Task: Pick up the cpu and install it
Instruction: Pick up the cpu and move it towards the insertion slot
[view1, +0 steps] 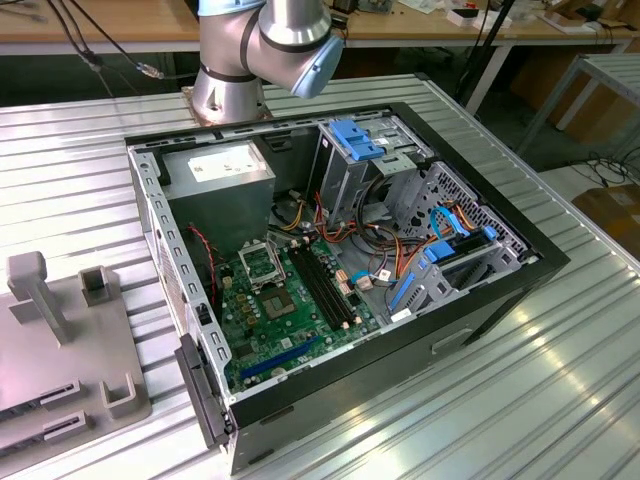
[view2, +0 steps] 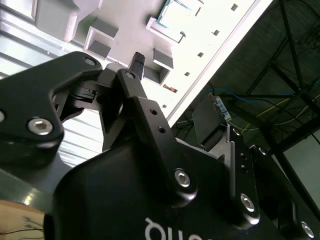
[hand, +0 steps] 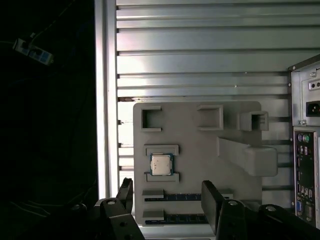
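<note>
The cpu (hand: 161, 164), a small square chip with a silver face, lies flat between two raised holders on a grey fixture plate (hand: 200, 145). In the second wrist view the cpu (view2: 175, 17) sits past one black fingertip (view2: 137, 60). My gripper (hand: 169, 197) hangs above the plate, open, its two black fingers (hand: 125, 192) spread wider than the chip with nothing between them. The chip lies just off the line between the fingertips. Inside the open computer case, the square metal-framed socket (view1: 262, 265) has a dark centre.
The fixture plate (view1: 60, 340) also carries a tall grey post (hand: 247, 155), small brackets and memory sticks (hand: 185, 218). The case (view1: 520, 270) holds a power supply (view1: 225, 175), memory slots (view1: 325, 290), cables and blue drive bays. The arm's base (view1: 230, 80) stands behind it. The table edge (hand: 102, 100) runs beside the plate.
</note>
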